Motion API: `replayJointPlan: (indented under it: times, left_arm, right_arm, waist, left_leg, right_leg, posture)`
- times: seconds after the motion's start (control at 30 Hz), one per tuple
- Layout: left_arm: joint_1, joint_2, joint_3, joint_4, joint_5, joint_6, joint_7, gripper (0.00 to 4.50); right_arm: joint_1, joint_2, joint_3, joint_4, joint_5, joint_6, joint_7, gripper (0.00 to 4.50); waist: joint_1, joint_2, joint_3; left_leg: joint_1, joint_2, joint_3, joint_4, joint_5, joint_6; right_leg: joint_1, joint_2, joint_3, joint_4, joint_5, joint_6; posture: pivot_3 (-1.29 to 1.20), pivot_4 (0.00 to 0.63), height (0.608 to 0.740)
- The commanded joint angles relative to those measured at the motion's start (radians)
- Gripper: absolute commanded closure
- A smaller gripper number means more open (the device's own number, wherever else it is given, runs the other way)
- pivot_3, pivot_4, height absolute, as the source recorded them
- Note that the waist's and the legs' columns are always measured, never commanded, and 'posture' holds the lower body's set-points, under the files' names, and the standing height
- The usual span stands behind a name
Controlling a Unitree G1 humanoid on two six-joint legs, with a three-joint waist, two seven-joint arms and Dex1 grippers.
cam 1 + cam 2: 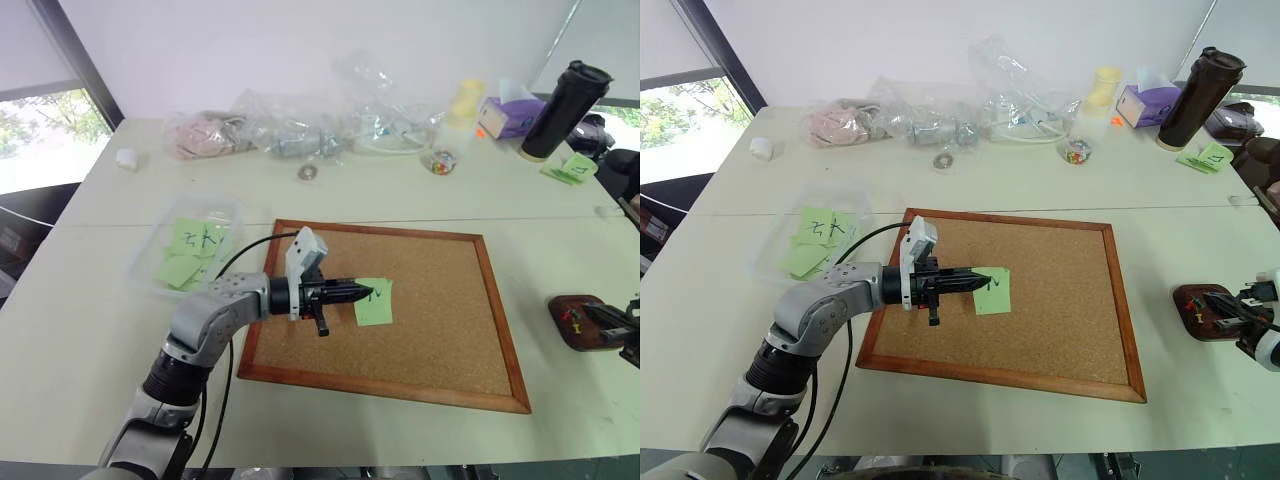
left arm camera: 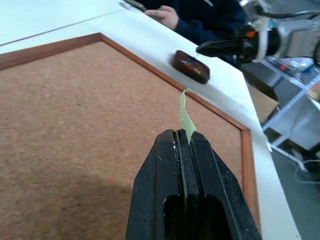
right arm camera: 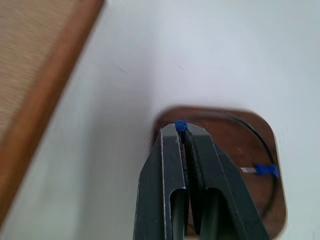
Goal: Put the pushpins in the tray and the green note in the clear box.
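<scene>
Over the corkboard [image 1: 440,310], my left gripper [image 1: 362,292] is shut on the edge of the green note [image 1: 376,303]. In the left wrist view the note [image 2: 186,112] sticks up from between the closed fingertips. The clear box [image 1: 150,262] lies left of the board with several green notes inside. At the far right, my right gripper [image 1: 1225,311] hangs over the small brown tray [image 1: 1196,310]. It is shut on a blue-headed pushpin [image 3: 181,125] at its tips. Another blue pushpin [image 3: 265,171] lies in the tray [image 3: 240,140].
Clear plastic bags [image 1: 300,125] crowd the back of the table. A small jar [image 1: 440,160], a tissue box [image 1: 510,112] and a black tumbler [image 1: 562,98] stand at the back right, beside another green note [image 1: 572,166]. A person's hand [image 2: 165,15] rests on the table near its right edge.
</scene>
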Motion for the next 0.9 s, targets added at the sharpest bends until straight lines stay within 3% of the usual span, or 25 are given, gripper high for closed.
replayJointPlan:
  times: [0.03, 0.1, 0.13, 0.2, 0.33, 0.4, 0.53, 0.7, 0.9]
  left_arm:
    - [0.004, -0.006, -0.008, -0.041, -0.001, -0.022, -0.007, 4.44]
    - [0.006, -0.005, -0.01, -0.043, 0.002, -0.03, -0.01, 4.44]
    - [0.008, -0.005, -0.011, -0.046, 0.002, -0.032, -0.011, 4.5]
    - [0.009, -0.002, -0.012, -0.047, 0.004, -0.04, -0.018, 4.5]
    - [0.01, 0.014, -0.013, -0.049, 0.007, -0.063, -0.04, 4.5]
    - [0.013, 0.018, -0.01, -0.051, 0.002, -0.07, -0.051, 4.5]
    - [0.02, 0.032, 0.001, -0.067, -0.013, -0.079, -0.076, 4.5]
    - [0.015, 0.095, 0.027, -0.11, 0.009, -0.104, -0.076, 4.5]
    - [-0.004, 0.178, 0.224, -0.214, -0.048, -0.022, 0.073, 4.5]
  right_arm:
    - [0.003, -0.003, -0.022, 0.022, -0.01, -0.029, 0.009, 4.5]
    - [0.001, 0.004, -0.012, 0.033, -0.007, -0.023, 0.009, 4.5]
    - [-0.001, 0.006, -0.009, 0.043, -0.007, -0.024, 0.011, 3.85]
    - [-0.004, 0.007, -0.003, 0.062, -0.015, -0.036, 0.01, 3.14]
    - [-0.005, 0.004, -0.011, 0.077, -0.014, -0.047, 0.016, 1.22]
    - [-0.011, 0.004, -0.025, 0.064, 0.003, -0.04, 0.023, 0.04]
    - [-0.052, -0.003, -0.066, -0.068, 0.156, 0.074, 0.067, 0.04]
    - [-0.101, -0.043, -0.009, -0.293, 0.295, 0.183, 0.095, 0.04]
    - [-0.363, -0.036, 0.264, -0.506, 0.506, 0.293, 0.059, 0.04]
  waist:
    - [0.0, 0.0, 0.0]
    - [0.0, 0.0, 0.0]
    - [0.0, 0.0, 0.0]
    - [0.001, 0.0, 0.0]
    - [0.0, 0.0, 0.0]
    - [0.0, 0.0, 0.0]
    - [-0.002, 0.001, 0.0]
    - [-0.001, 0.001, 0.0]
    - [-0.007, 0.0, 0.001]
  left_leg:
    - [0.0, 0.0, 0.0, 0.0, 0.0, 0.0]
    - [0.0, 0.0, 0.0, 0.0, 0.0, 0.0]
    - [0.0, 0.0, 0.0, 0.0, 0.0, 0.0]
    - [0.0, 0.0, 0.0, 0.0, 0.0, 0.0]
    - [0.0, 0.0, 0.0, 0.0, 0.0, 0.0]
    - [0.0, 0.0, 0.0, 0.0, 0.0, 0.0]
    - [0.0, 0.0, 0.0, 0.0, 0.0, 0.0]
    - [0.0, 0.001, 0.0, 0.0, 0.0, 0.0]
    - [-0.001, 0.002, -0.001, 0.0, 0.0, 0.0]
  right_leg:
    - [0.0, 0.0, 0.0, 0.0, 0.0, 0.0]
    - [0.0, 0.0, 0.0, 0.0, 0.0, 0.0]
    - [0.0, 0.0, 0.0, 0.0, 0.0, 0.0]
    - [0.0, 0.0, 0.0, 0.0, 0.0, 0.0]
    - [0.0, 0.0, 0.0, 0.0, 0.0, 0.0]
    - [0.0, 0.0, 0.0, 0.0, 0.0, 0.0]
    - [0.0, 0.0, 0.0, 0.0, 0.0, 0.0]
    - [0.0, 0.0, 0.0, 0.0, 0.0, 0.0]
    - [0.0, 0.0, -0.001, 0.0, 0.0, 0.0]
  posture:
    - [0.0, 0.15, 0.74]
    - [0.0, 0.15, 0.74]
    - [0.0, 0.15, 0.74]
    - [0.0, 0.15, 0.74]
    - [0.0, 0.15, 0.74]
    - [0.0, 0.15, 0.74]
    - [0.0, 0.15, 0.74]
    - [0.0, 0.15, 0.74]
    - [0.0, 0.15, 0.74]
